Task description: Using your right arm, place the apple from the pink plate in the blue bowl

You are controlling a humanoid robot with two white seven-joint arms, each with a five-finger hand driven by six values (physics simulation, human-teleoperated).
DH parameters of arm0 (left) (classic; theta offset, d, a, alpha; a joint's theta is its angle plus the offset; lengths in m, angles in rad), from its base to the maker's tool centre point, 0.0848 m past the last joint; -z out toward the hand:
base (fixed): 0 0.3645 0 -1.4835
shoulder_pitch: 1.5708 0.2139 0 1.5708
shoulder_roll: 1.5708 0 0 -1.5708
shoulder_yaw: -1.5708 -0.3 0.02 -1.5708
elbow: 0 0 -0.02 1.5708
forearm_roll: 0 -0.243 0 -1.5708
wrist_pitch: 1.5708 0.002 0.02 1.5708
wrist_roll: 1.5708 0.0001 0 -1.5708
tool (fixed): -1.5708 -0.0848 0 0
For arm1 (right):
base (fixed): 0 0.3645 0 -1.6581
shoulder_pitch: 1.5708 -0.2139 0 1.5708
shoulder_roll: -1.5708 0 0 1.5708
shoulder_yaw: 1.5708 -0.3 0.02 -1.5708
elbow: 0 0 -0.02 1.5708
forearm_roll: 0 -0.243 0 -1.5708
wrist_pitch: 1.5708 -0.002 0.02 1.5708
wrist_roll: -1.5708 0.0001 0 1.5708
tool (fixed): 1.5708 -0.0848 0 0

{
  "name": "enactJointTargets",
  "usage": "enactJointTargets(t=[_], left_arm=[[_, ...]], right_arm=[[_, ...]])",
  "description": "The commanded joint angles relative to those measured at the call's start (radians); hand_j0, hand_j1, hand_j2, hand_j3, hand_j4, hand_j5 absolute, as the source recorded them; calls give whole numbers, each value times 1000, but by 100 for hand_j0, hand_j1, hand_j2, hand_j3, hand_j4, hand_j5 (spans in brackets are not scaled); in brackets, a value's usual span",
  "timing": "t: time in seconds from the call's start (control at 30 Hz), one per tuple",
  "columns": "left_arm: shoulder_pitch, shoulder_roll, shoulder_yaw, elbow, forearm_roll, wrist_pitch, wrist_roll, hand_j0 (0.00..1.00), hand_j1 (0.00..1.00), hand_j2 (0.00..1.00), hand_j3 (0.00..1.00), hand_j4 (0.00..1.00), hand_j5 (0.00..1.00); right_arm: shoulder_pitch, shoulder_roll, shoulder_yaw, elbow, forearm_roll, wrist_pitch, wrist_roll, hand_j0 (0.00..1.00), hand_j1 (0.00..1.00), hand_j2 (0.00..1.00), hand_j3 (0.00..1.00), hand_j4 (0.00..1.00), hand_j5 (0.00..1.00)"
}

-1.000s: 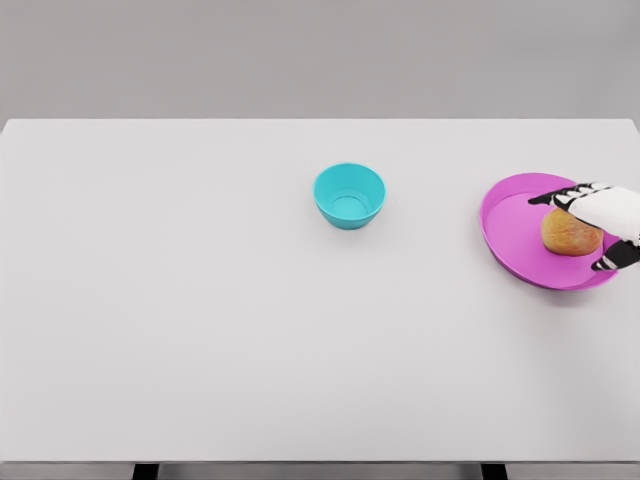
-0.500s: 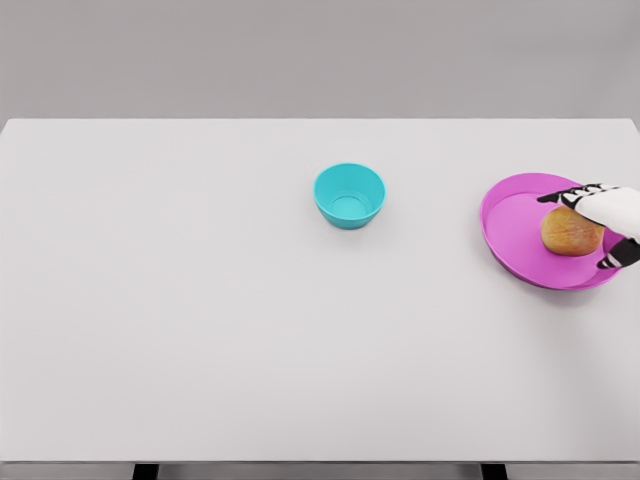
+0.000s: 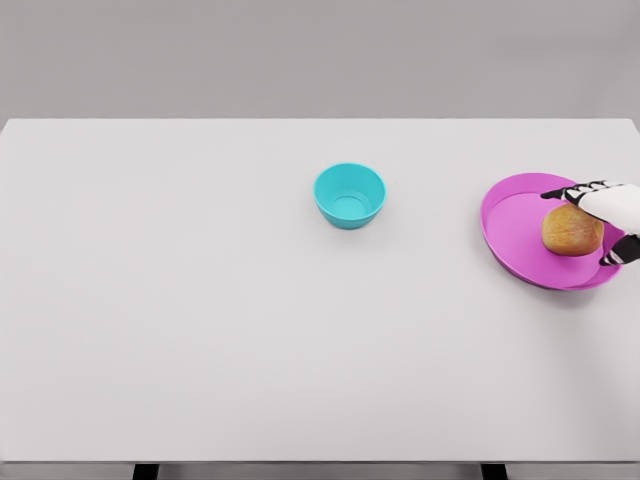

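A yellow-red apple (image 3: 567, 233) lies on the pink plate (image 3: 515, 228) at the table's right side. My right hand (image 3: 582, 226) comes in from the right edge and sits against the apple's right side. Its fingers (image 3: 575, 190) reach over the far side of the apple and its thumb (image 3: 618, 256) lies on the near side, spread and not closed on it. The apple rests on the plate. The blue bowl (image 3: 349, 195) stands empty near the table's middle, well left of the plate. No left arm shows.
The white table (image 3: 200, 300) runs the full width of the view, and its right edge lies just beyond the plate. Its front edge is at the bottom of the picture.
My right hand has drifted slightly to the right, covering less of the apple than before. The apple, plate and bowl have stayed in place.
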Motion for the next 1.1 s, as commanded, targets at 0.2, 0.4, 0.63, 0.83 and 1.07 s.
enactJointTargets(t=[0.2,0.4,0.63,0.83,1.07], left_arm=[[0,0,0,0,0,1,0,100,100,100,100,100,100],[0,0,0,0,0,0,0,100,100,100,100,100,100],[0,0,0,0,0,0,0,100,100,100,100,100,100],[0,0,0,0,0,0,0,100,100,100,100,100,100],[0,0,0,0,0,0,0,100,100,100,100,100,100]], right_arm=[[-26,5,17,34,-2,-3,0,100,100,100,100,100,100],[-28,20,20,50,-2,-6,0,100,100,100,100,100,100],[-41,22,20,59,-2,-7,0,100,100,100,100,100,100],[-43,25,38,63,0,-7,0,100,100,100,100,100,100],[-63,37,46,103,0,-41,0,100,100,100,100,100,100]])
